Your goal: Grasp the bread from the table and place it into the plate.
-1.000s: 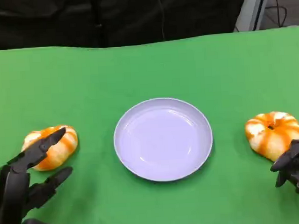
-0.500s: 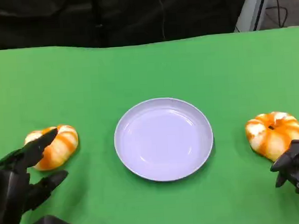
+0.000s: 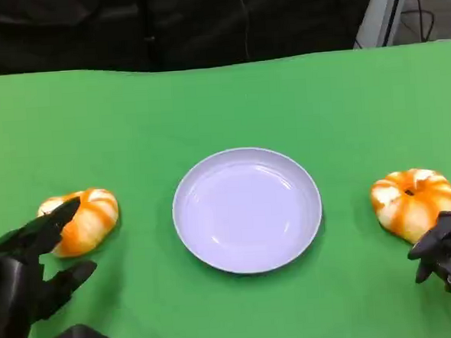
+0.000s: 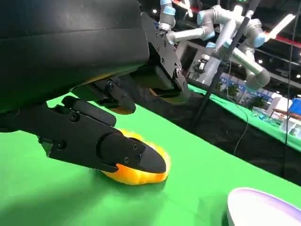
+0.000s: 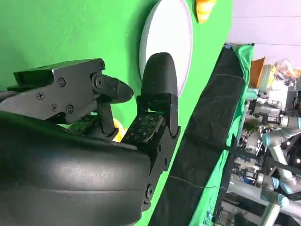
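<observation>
bread: 2 [image 3: 80,221] [image 3: 413,201] | plate: 1 [image 3: 246,210] | robot hand: 2 [image 3: 29,277] [image 3: 449,255]

Green-covered table [image 3: 229,100], pale lavender plate [image 3: 246,210] at its centre, striped orange bread [image 3: 82,221] at nine o'clock, second striped orange bread [image 3: 413,201] at three o'clock

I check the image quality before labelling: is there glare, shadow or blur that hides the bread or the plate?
Head view: even light, soft glare on the plate, both breads sharp. Left wrist view: the left hand covers part of the left bread, background soft. Right wrist view: the right hand blocks most.
</observation>
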